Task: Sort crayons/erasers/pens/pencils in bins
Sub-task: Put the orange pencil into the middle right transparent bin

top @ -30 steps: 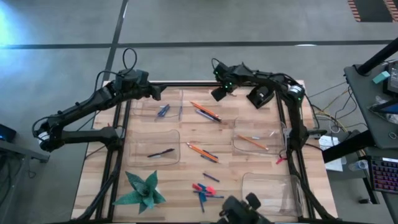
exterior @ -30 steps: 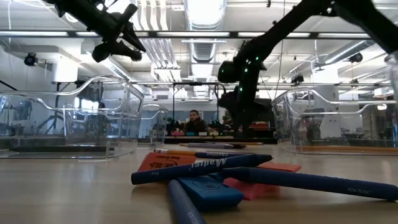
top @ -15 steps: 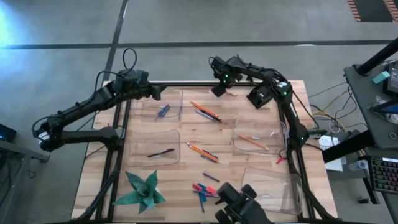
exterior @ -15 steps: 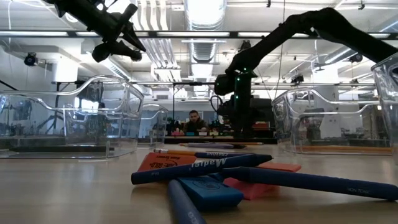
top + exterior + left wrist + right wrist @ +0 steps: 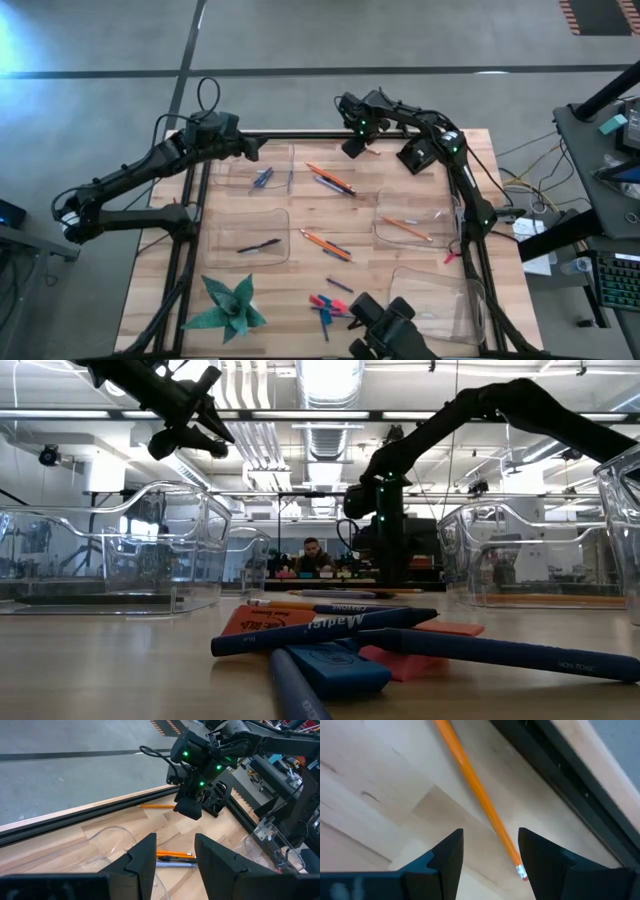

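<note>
Four clear bins [image 5: 247, 236] sat flat on the table. Orange pencils [image 5: 325, 243] lay at centre; pink and blue erasers [image 5: 322, 302] lay at six o'clock.

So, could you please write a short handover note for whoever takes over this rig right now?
Right gripper: open, empty, above a loose pencil at the table's far edge.
Left gripper: open, empty, over the far-left bin.
Done: blue sticks in the far-left bin, a dark pen in the near-left bin, one pencil in the right bin.
Left: pencils mid-table, erasers and blue pens near the front edge; the near-right bin looks empty.
</note>
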Robot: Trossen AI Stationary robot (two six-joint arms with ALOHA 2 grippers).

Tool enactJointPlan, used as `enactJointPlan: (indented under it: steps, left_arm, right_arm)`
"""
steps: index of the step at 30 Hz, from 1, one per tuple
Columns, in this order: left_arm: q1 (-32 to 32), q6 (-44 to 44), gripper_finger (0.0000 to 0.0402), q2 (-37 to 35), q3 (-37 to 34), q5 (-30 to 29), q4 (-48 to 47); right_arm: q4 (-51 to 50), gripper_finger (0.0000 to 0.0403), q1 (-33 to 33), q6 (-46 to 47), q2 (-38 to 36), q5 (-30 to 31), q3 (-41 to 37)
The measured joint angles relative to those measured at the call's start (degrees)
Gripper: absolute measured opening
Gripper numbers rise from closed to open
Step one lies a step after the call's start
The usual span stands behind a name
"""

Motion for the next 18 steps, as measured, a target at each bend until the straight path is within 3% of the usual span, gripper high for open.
enactJointPlan:
  steps: [6,13,18]
  left_arm:
    - [0.0,-0.1,0.0121,0.0,0.0,0.0,0.0]
    - [0.0,-0.4,0.0121,0.0,0.0,0.0,0.0]
    - [0.0,-0.5,0.0121,0.0,0.0,0.0,0.1]
  right_arm:
    - [-1.1,0.0180,0.0,-1.1,0.0,0.1,-0.1]
    - [-0.4,0.0180,1.5,3.9,-1.4,0.6,2.2]
    - [0.2,0.0180,4.3,9.8,-1.5,10.0,4.3]
